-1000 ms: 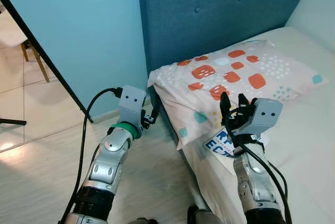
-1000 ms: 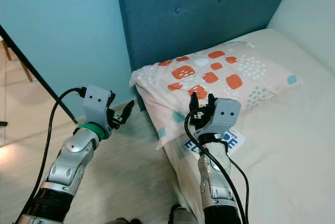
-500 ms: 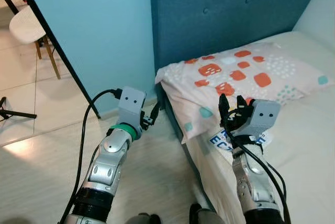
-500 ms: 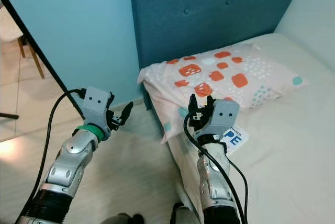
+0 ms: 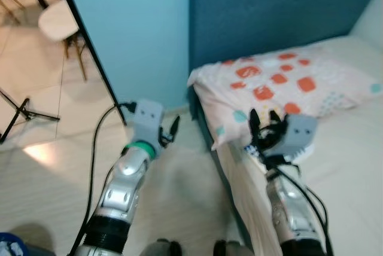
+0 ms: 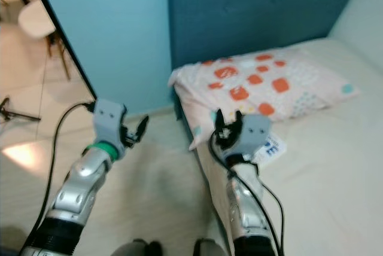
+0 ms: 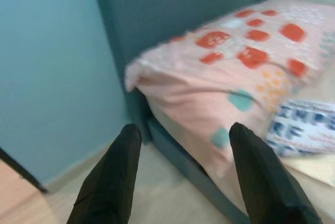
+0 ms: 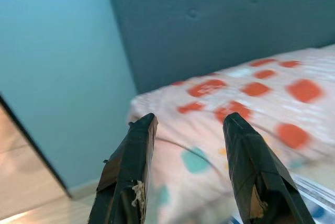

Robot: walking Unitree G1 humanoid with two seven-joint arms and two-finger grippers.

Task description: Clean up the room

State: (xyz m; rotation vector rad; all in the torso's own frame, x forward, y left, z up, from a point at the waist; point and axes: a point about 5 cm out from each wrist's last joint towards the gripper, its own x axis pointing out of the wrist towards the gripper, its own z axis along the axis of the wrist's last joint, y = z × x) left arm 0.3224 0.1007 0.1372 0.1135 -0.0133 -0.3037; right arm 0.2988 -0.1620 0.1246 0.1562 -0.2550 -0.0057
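While both arms hover, the left end effector (image 5: 169, 132) and right end effector (image 5: 265, 125) gape beside the pillow (image 5: 287, 84).

I see a pale pink pillow (image 5: 281, 82) with orange-red and teal patches, a dark teal headboard (image 5: 269, 11), and a light blue wall (image 5: 131, 29).

Blue block lettering marks a white packet (image 7: 303, 127) beside the patterned pillow (image 7: 230, 72), too blurred to read.

A pink pillow (image 5: 287, 85) with orange patches lies at the bed's (image 5: 353, 166) head, a blue-lettered packet (image 7: 306, 127) beside it.
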